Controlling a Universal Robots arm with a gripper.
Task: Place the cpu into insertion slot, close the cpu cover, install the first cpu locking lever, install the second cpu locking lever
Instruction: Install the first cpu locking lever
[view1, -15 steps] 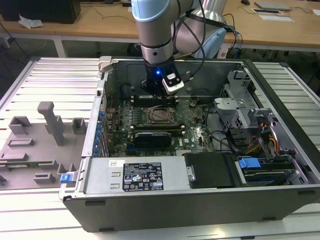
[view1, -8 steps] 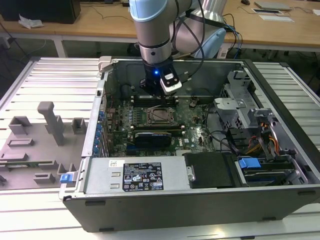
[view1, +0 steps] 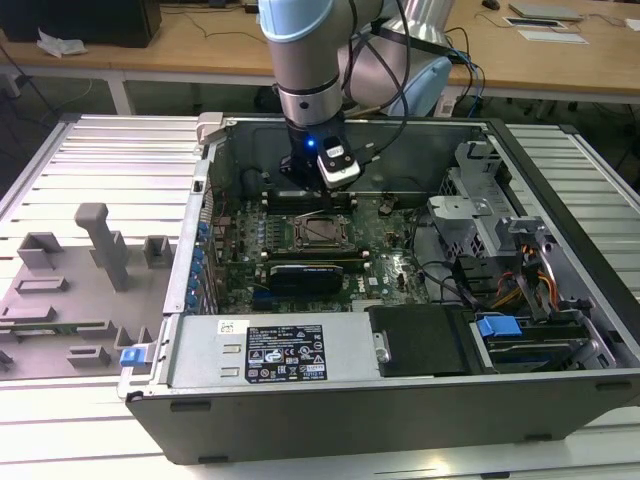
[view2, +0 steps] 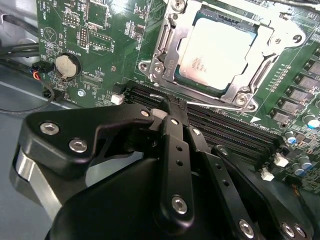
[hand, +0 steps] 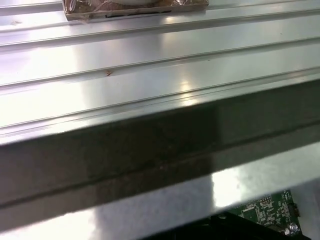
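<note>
I work over a ribbed metal table (view1: 110, 150) whose long grooves run from the exterior view's left to its right. An open case (view1: 400, 400) lies flat on it with its walls up, taking the middle and the exterior view's right. Just beside the case, on the exterior view's left, a grey fixture (view1: 60, 300) rests on the same table, with low blocks and one tall post standing up from it. In the first wrist view the table's bright ribs (hand: 150, 55) run along a dark wall (hand: 150, 150) of the case, and a flat brown packet (hand: 135, 7) lies on the ribs, apart from that wall.
</note>
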